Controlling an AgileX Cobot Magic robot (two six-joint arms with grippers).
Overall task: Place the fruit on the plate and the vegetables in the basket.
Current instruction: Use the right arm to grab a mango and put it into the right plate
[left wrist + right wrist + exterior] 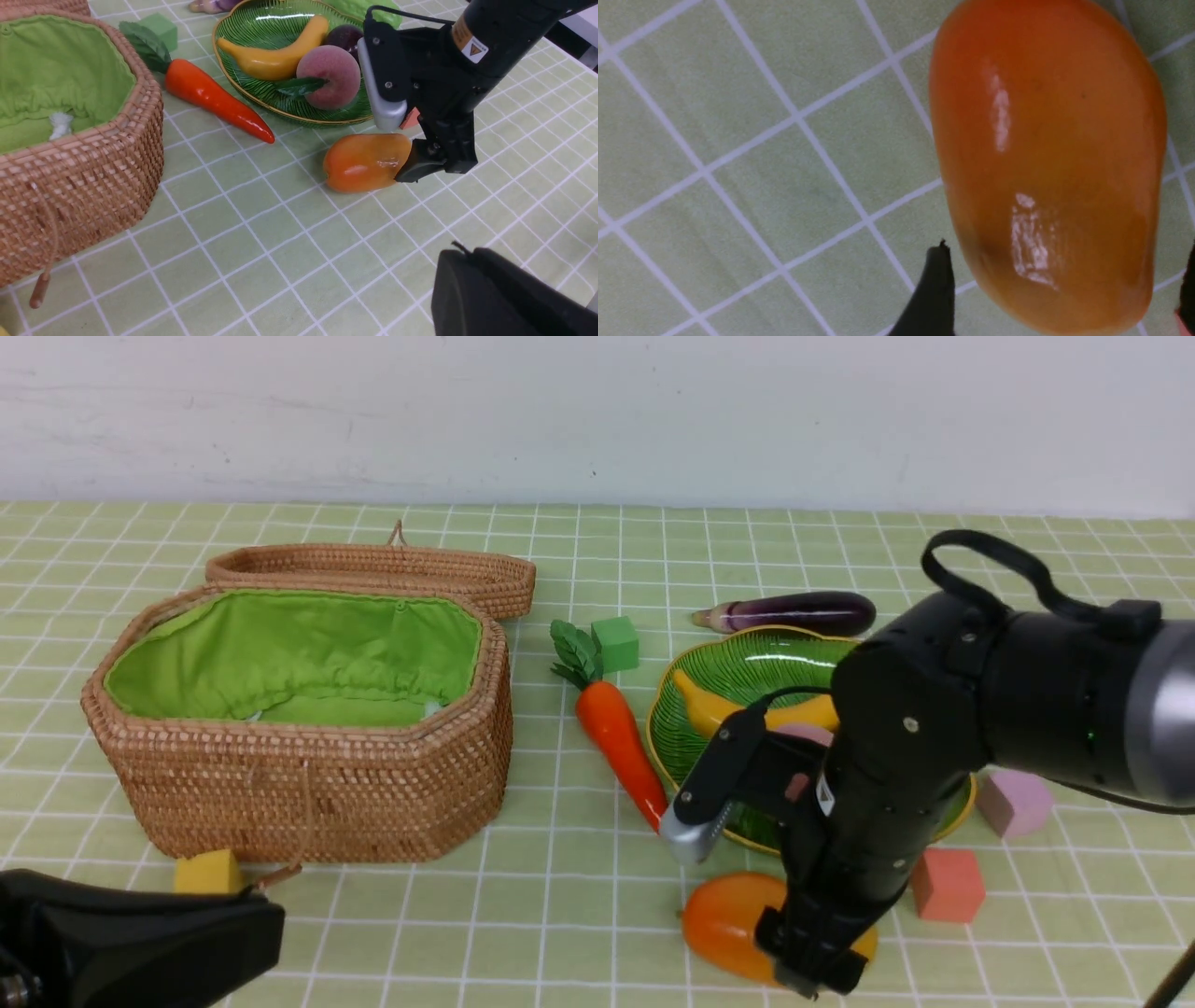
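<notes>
Mango, front view: the mango (pixel 724 919) lies on the checked cloth (pixel 560 915) just on the near side of the plate (pixel 747 663), not on it. The right gripper (pixel 814 971) is down over its right end.
Plate, front view: the banana (pixel 709 707) lies in it, and a bit of the pink peach (pixel 805 733) shows beside the banana.
Vegetables, front view: the carrot (pixel 621 742) lies between basket and plate. The eggplant (pixel 794 613) lies just behind the plate. Both are on the cloth.
Basket, front view: the basket (pixel 308 784) stands with its lid (pixel 373 565) thrown back, and no vegetable shows in the green lining.
Left gripper, front view: the left gripper (pixel 247 924) sits low at the near left, well apart from the fruit.
Plate, left wrist view: banana (pixel 275 56), peach (pixel 329 77) and mangosteen (pixel 345 37) sit together in the plate (pixel 243 18).
Gourd, left wrist view: the bitter gourd (pixel 369 9) lies on the cloth beyond the plate.
Left gripper, left wrist view: its jaws are pressed together with nothing between them.
Mango, right wrist view: the fingers (pixel 934 289) stand spread to either side of the mango's (pixel 1045 140) end. One is just beside the skin and the other is at the picture's edge. The mango does not look pinched yet.
Progress: three of the four fruits are placed and the mango is not yet in hand. All three vegetables are left, so I judge the task under half done.
</notes>
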